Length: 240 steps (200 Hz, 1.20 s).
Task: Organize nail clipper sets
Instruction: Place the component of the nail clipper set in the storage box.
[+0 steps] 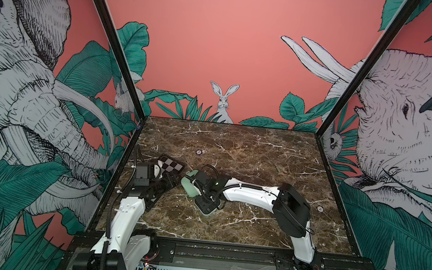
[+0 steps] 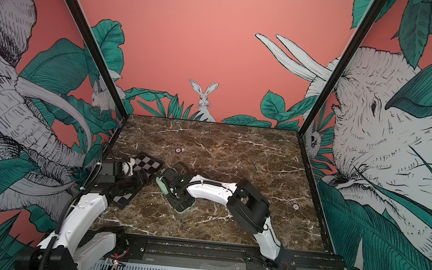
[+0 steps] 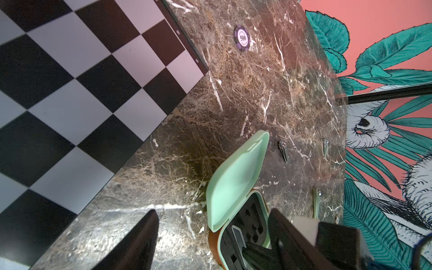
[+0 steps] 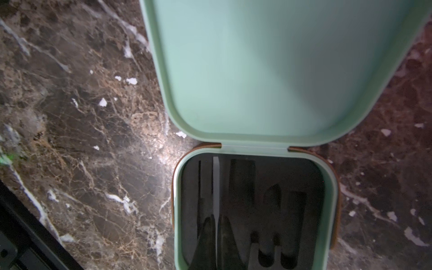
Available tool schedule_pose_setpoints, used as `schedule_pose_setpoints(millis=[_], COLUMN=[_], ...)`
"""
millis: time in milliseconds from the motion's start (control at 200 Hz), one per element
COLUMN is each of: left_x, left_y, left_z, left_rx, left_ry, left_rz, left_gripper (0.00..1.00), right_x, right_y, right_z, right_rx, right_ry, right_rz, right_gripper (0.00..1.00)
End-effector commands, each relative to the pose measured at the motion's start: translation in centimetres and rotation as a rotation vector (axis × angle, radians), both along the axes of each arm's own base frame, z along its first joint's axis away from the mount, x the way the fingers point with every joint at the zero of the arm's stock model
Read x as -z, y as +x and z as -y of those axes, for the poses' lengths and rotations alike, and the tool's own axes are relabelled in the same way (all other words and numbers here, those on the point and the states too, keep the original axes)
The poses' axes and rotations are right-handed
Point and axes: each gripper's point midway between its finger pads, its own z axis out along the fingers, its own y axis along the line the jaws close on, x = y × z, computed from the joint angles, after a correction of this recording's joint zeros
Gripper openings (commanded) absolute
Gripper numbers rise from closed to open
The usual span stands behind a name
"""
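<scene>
On the brown marble counter [image 1: 261,158], mid-left, the mint-green hinged plastic case [image 4: 330,210] lies open, lid [image 4: 268,70] swung up far-left. My right fingers [image 4: 212,236] sit over its dark insert [image 4: 243,177], pinched on what looks like a thin grey metal tool [image 4: 216,177], long axis toward the hinge [image 4: 254,147]. Left fingers [image 1: 167,186] wide, just left.

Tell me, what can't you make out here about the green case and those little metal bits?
Case base: in both top views the right arm covers most of it.
Insert slots: right wrist view, dim and cut by the frame edge; which are filled is unclear.
Right tool: too dark there to tell whether it grips the pale strip.
Metal pieces: too small in the left wrist and top views to name.
</scene>
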Motion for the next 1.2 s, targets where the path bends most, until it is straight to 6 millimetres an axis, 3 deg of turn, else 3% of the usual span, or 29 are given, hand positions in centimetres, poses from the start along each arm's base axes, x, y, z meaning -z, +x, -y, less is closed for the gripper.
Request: schedule_pose_setpoints(millis=[0, 485, 835, 1195], left_x=[0.2, 0.3, 0.4, 0.4], left_y=[-0.1, 0.0, 0.0, 0.0], left_z=[0.0, 0.1, 0.1, 0.2], left_rx=[0.003, 0.005, 0.006, 0.007], left_ry=[-0.005, -0.010, -0.015, -0.016], left_rz=[0.004, 0.003, 0.001, -0.001], left_gripper=[0.76, 0.76, 0.76, 0.76], right_x=[-1.7, -1.1, -1.9, -0.4], right_y=[0.2, -0.5, -0.9, -0.9], right_z=[-0.1, 0.3, 0.4, 0.6], right_rx=[0.024, 0.010, 0.012, 0.021], right_ry=[0.017, -0.007, 0.005, -0.030], right_rz=[0.033, 0.028, 0.040, 0.025], right_gripper=[0.00, 0.00, 0.00, 0.00])
